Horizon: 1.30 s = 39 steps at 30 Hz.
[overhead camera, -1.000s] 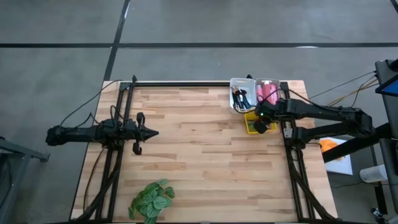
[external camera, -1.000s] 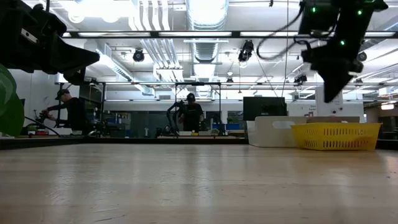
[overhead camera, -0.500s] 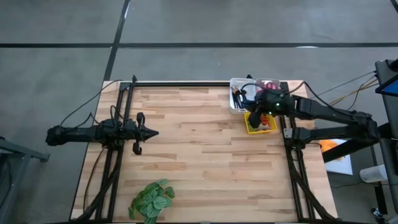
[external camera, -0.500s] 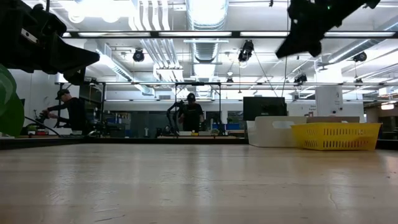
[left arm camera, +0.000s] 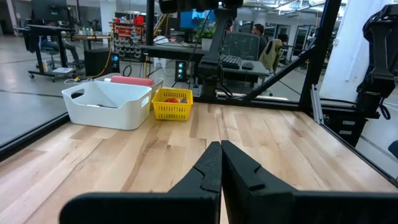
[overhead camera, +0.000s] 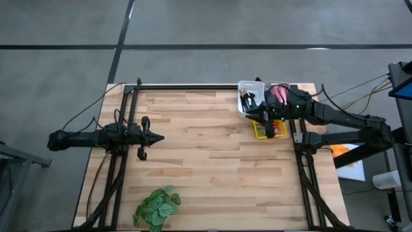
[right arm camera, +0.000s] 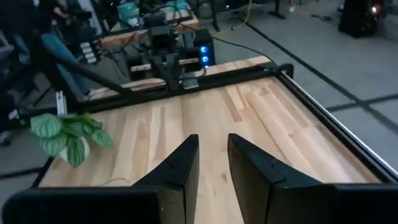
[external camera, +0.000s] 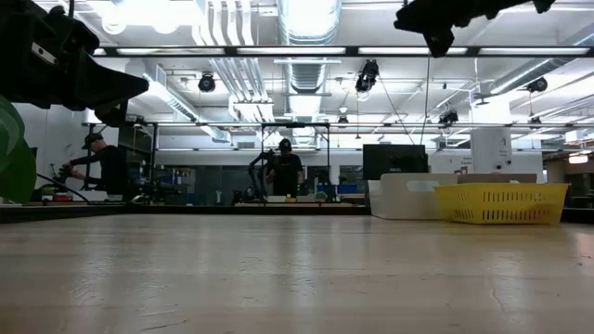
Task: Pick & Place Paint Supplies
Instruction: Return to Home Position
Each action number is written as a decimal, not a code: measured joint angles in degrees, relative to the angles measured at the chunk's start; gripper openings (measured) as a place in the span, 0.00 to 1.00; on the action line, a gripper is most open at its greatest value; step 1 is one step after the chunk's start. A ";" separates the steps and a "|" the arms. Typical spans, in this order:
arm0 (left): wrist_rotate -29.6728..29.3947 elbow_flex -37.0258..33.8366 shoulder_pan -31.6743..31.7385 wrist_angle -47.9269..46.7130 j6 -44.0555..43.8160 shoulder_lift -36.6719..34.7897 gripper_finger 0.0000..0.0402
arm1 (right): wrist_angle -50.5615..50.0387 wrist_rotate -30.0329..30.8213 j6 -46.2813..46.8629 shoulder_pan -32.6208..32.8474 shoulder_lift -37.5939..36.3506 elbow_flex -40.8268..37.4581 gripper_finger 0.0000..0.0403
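**A:** Hovering above the bins, right gripper [overhead camera: 248,116]: jaws a little apart, nothing between them. Left gripper [overhead camera: 157,136]: parked near the table's left edge, jaws pressed together.

**B:** And the paint supplies?

**A:** All gathered at the table's corner on the right arm's side, along the edge opposite the plant [overhead camera: 156,206]. Scissors [left arm camera: 176,99] lie in the yellow bin [left arm camera: 172,112] and brushes [overhead camera: 248,102] in the white bin [left arm camera: 106,112]. Pink tubes [overhead camera: 277,95] sit just beside that, in what looks like a second container.

**B:** What could go wrong?

**A:** My guess: the right arm reaches out directly over those rims. A dip on the swing homeward, or a dangling cable, could hook the light mesh yellow bin. That would drag or tip it toward the nearby edge.

**B:** Surface and room?

**A:** Table [overhead camera: 206,161]: pale wood planks, flat, framed by dark rails. Around it is grey concrete floor and a workshop with ceiling ducts and strip lights. A person [external camera: 285,169] stands far behind, and another [external camera: 104,167] is by a bench.
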 joint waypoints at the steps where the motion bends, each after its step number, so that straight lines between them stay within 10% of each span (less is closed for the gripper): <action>1: 0.00 0.01 0.00 0.00 -0.01 0.00 0.01 | -0.05 0.61 -1.06 0.69 -0.09 -0.04 0.21; 11: 0.00 0.02 0.00 0.00 0.01 0.00 0.01 | -0.31 12.22 -4.22 8.69 -6.99 -2.82 0.21; 39: 0.00 0.02 0.02 0.00 -0.01 -0.02 0.01 | 16.65 14.76 3.16 9.70 -48.01 -36.92 0.21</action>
